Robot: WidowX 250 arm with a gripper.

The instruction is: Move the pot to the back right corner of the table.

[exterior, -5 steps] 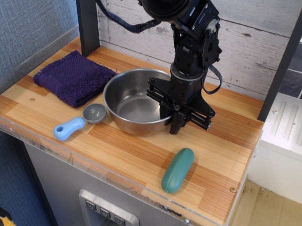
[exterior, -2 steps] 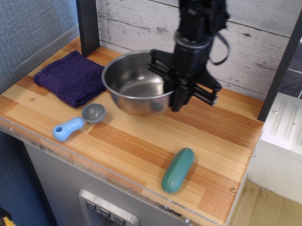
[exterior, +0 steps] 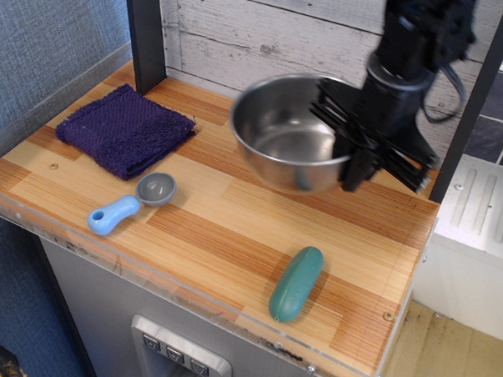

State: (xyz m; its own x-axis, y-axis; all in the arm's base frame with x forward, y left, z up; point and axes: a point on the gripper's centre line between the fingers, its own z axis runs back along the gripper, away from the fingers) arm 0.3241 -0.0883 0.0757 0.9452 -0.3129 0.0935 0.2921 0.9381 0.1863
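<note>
The pot (exterior: pixel 283 131) is a round shiny steel bowl, held in the air above the right half of the wood-plank table (exterior: pixel 216 237), tilted a little toward the left. My black gripper (exterior: pixel 346 155) is shut on the pot's right rim, with the arm rising above it at the upper right. The image of pot and arm is slightly blurred from motion. The pot touches nothing on the table.
A purple towel (exterior: pixel 125 129) lies at the back left. A grey-and-blue scoop (exterior: pixel 130 204) lies at the front left. A green oblong object (exterior: pixel 297 282) lies near the front right edge. Dark posts stand at the back left (exterior: pixel 145 34) and right (exterior: pixel 477 98).
The pot was lifted off the table centre and carried up and to the right in my gripper. The scoop, towel and green object have not moved.
</note>
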